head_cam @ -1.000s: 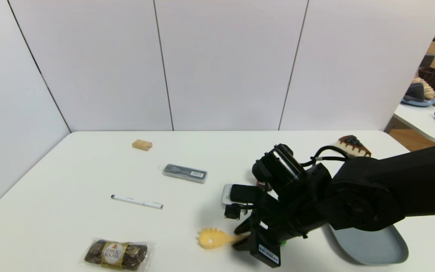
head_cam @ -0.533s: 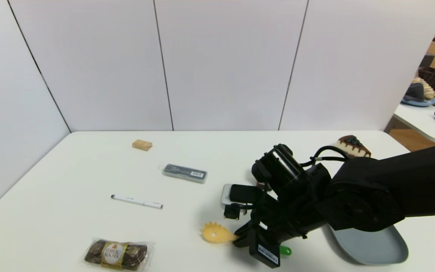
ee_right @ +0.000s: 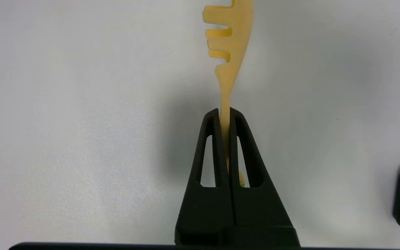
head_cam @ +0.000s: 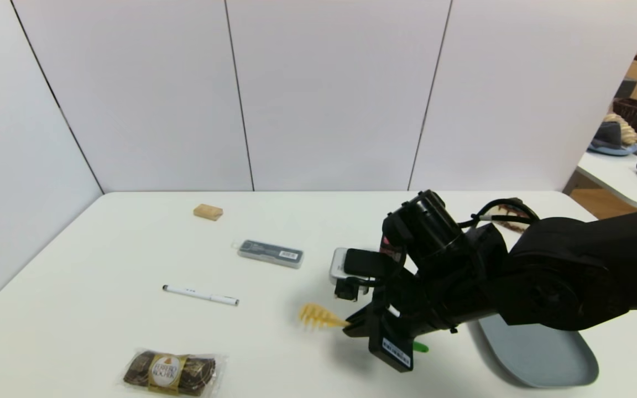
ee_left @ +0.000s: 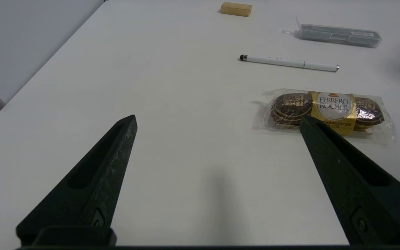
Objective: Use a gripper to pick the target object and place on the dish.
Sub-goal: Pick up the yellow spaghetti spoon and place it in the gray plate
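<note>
- While the right gripper (head_cam: 350, 327) hangs just over the table (head_cam: 103, 320), left of the dish (head_cam: 551, 359), its fingers pinch the yellow neck of the spaghetti server (head_cam: 318, 315).
- The server's toothed head pokes out past the fingertips (ee_right: 205, 119), turned edge-on, and its green handle shows on the far side of the gripper.
- Parked over the table's left part, the left gripper (ee_left: 218, 119) has its fingers spread wide, with nothing between them.
- The white pen (head_cam: 200, 295) lies between the grey case (head_cam: 270, 254) and the wrapped chocolates (head_cam: 169, 373).
</note>
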